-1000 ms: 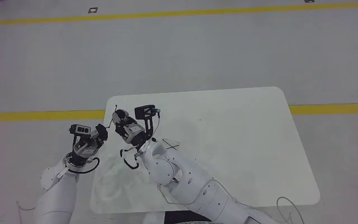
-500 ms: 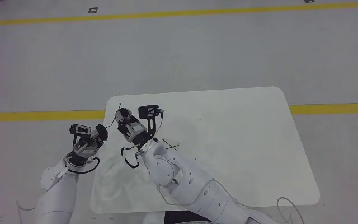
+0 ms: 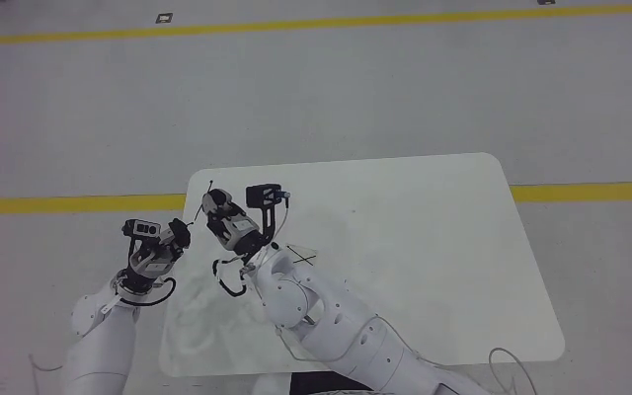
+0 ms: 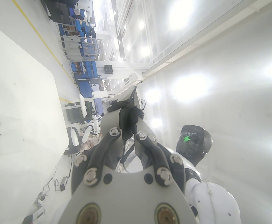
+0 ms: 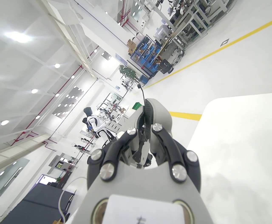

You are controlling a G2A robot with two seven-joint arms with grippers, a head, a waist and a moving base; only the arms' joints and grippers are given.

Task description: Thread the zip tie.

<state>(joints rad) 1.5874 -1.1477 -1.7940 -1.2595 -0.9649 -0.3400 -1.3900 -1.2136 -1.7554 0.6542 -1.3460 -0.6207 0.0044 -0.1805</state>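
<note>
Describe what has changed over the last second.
The right claw, shut on the zip tie, shifted slightly away from the left claw, carrying the tie's tip with it. Its grip did not change. The left claw and the loose ties on the table stayed put.

Site: a robotics lab in an industrial hall. Ahead of your right gripper [image 5: 146, 106] you have blue storage racks filled with bins [image 5: 148, 51], open metal shelving stacked with equipment [image 5: 191, 17] and a white-and-black humanoid robot at a workbench [image 5: 94, 125]. Overhead is a high white ceiling with round lamps [image 5: 31, 53] and thin red pipes [image 5: 45, 104]. Underneath is a glossy pale grey floor [image 3: 395, 89] marked with a yellow painted lane line [image 3: 296, 24].
</note>
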